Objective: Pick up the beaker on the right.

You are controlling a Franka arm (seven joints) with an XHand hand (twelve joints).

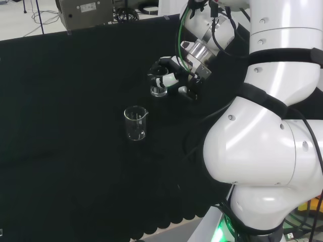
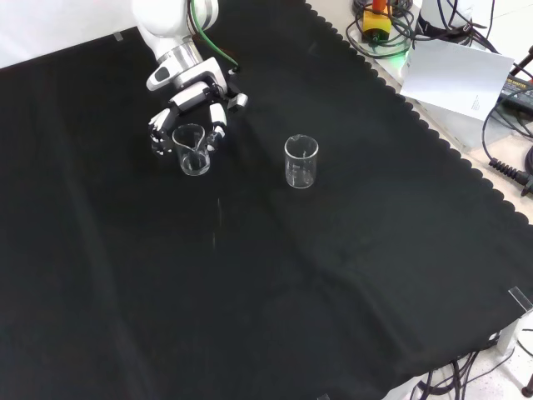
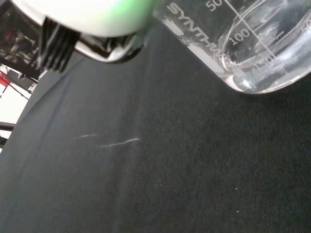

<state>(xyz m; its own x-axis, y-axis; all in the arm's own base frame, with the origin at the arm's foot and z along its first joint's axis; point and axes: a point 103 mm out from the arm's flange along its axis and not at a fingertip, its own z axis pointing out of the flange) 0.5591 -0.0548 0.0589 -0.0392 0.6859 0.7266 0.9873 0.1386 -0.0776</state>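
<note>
While our hand point(image 2: 190, 107) curls its fingers point(image 2: 218, 117) round one clear beaker point(image 2: 191, 150), a second beaker point(image 2: 301, 162) stands well apart; printed graduations show between the fingers.

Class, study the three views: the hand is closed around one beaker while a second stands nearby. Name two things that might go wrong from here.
1. The held beaker is clear glass and sits only between curled fingers of the hand; it might slip or tip.
2. The other beaker stands close by; a sideways swing could knock it over.

Black cloth bench point(image 2: 275, 283), two beakers point(image 2: 301, 162) point(image 2: 191, 150)
</note>
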